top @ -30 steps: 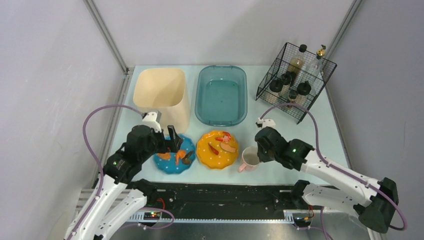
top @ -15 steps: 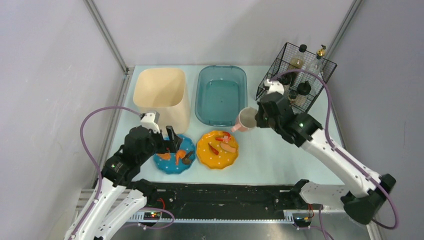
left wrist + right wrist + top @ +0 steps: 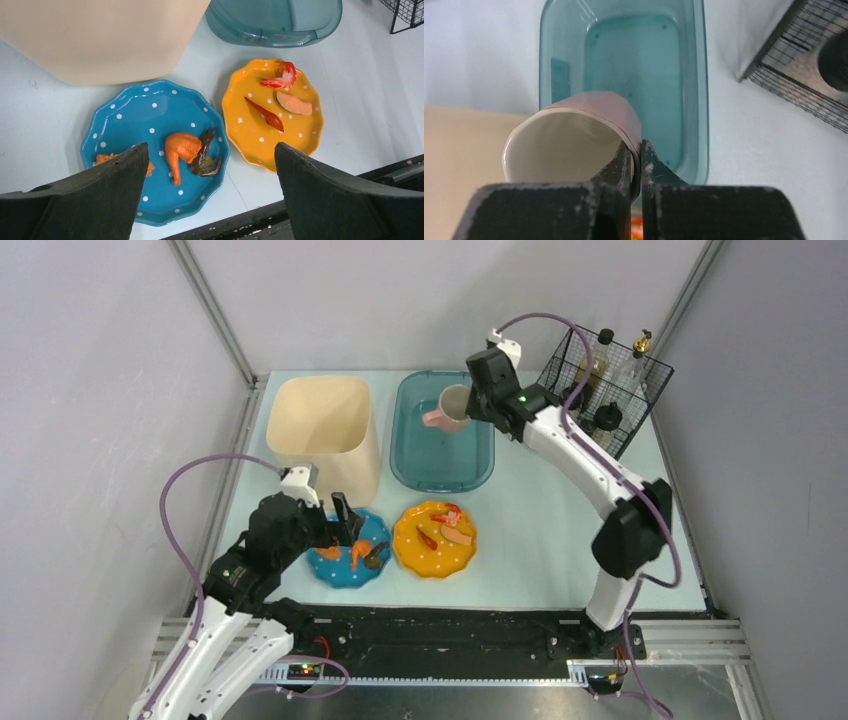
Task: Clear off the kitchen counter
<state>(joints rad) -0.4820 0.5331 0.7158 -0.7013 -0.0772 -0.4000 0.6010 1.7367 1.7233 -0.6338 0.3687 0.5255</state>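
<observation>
On the pale blue kitchen counter (image 3: 560, 520) lie a blue dotted plate (image 3: 350, 548) (image 3: 150, 145) with orange and dark scraps and an orange dotted plate (image 3: 435, 538) (image 3: 272, 112) with red and orange scraps. My left gripper (image 3: 345, 520) (image 3: 210, 200) hangs open over the blue plate's near rim, nothing between its fingers. My right gripper (image 3: 468, 400) (image 3: 636, 160) is shut on the wall of a pink mug (image 3: 447, 408) (image 3: 574, 140), one finger inside, one outside. The mug hangs tilted above the teal basin (image 3: 442, 440) (image 3: 696, 100).
A tall cream bin (image 3: 325, 430) (image 3: 100, 35) stands left of the basin, close behind the blue plate. A black wire rack (image 3: 590, 400) (image 3: 804, 65) holding several bottles sits at the back right. A black strip (image 3: 450, 625) runs along the counter's near edge.
My right arm has lifted the pink mug from the front of the counter and swung it back and left over the basin. The left arm has stayed still.
</observation>
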